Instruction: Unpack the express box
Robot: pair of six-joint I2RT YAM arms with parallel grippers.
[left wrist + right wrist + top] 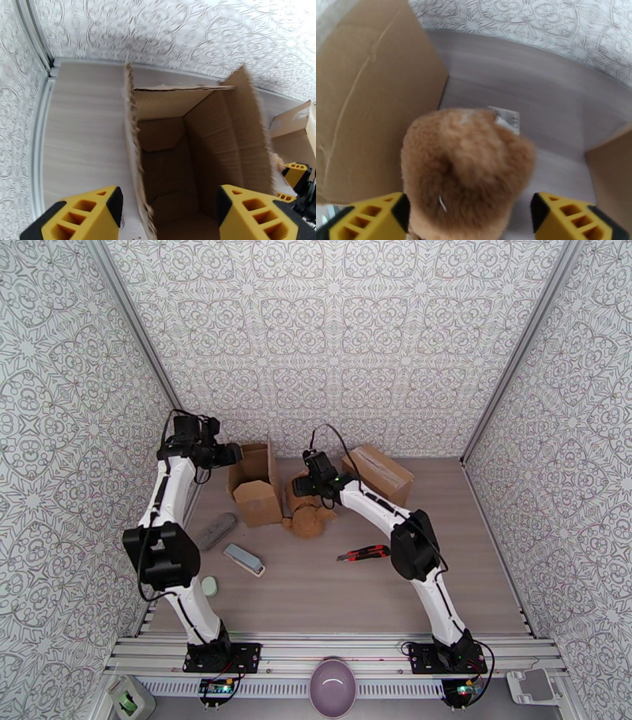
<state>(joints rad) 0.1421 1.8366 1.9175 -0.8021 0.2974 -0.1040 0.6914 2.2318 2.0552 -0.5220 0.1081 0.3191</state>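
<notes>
1. Nearest the camera, a purple bowl (332,687) sits between the two arm bases, off the near edge of the worktop (316,595).
2. On the left lie a pale green round piece (209,586), a grey oblong pouch (216,530) and a flat grey-and-white bar (243,560), each apart from the others.
3. The left claw (229,455) hovers at the far left rim of the open express box (257,485). Its wrist view shows it released, with fingers (79,215) spread either side of the box's left wall. That view also looks down onto the bare cardboard inside, which the overhead view hides.
4. Just right of the box, a brown plush toy (310,516) rests on the worktop.
5. The right claw (304,491) hangs over the toy, released and straddling it. Its wrist view adds a white tag (507,118) on the toy's far side. Contact with the fur cannot be told.
6. A red box cutter (363,553) lies near right, and a closed second box (379,473) far right.
</notes>
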